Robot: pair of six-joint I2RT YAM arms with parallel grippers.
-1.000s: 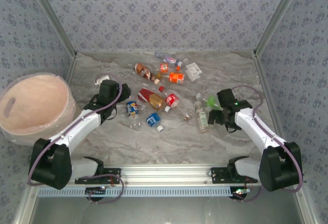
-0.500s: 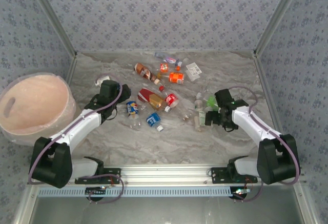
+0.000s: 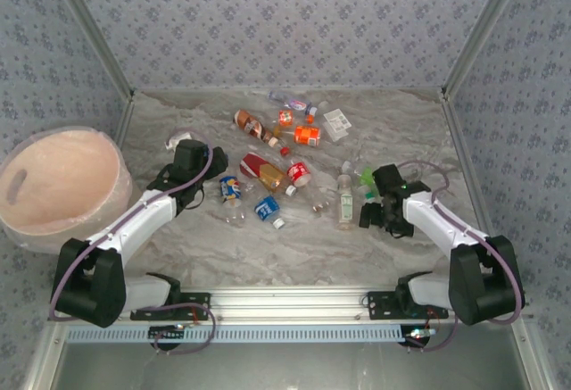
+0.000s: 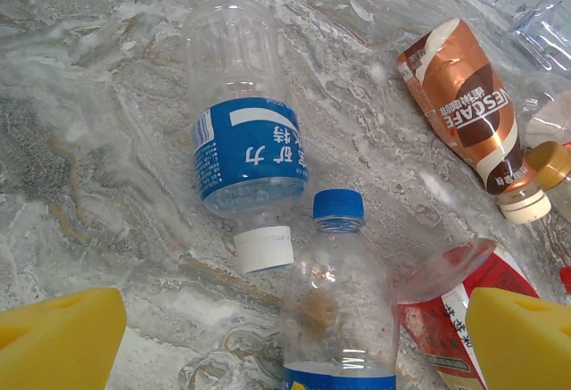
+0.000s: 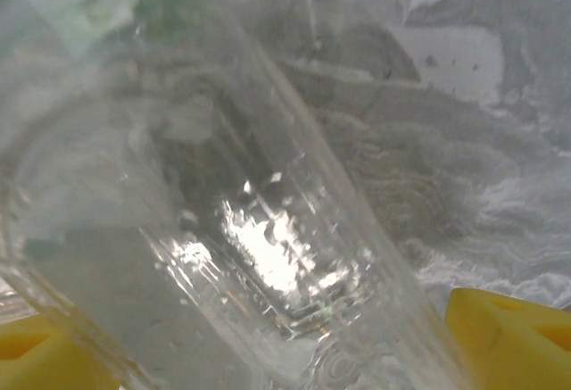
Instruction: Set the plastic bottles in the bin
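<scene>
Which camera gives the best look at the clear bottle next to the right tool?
Top external: the clear bottle lies whole beside the right tool. Right wrist sees it too close, a blurred clear wall.

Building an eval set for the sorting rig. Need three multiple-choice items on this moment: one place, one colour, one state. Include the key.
1. Where is the bin?
A) at the left, beyond the left arm
B) in the far right corner
C) in the middle, among the bottles

2. What colour is the label of the Nescafe bottle in the left wrist view?
A) green
B) brown
C) purple

3. What is the state of the left gripper?
A) shut on the Nescafe bottle
B) shut on the bin's rim
C) open

Key: 1 A, the bin stands by the left wall; 2 B, the label is brown with white bands; 3 C, its yellow fingers stand far apart.
</scene>
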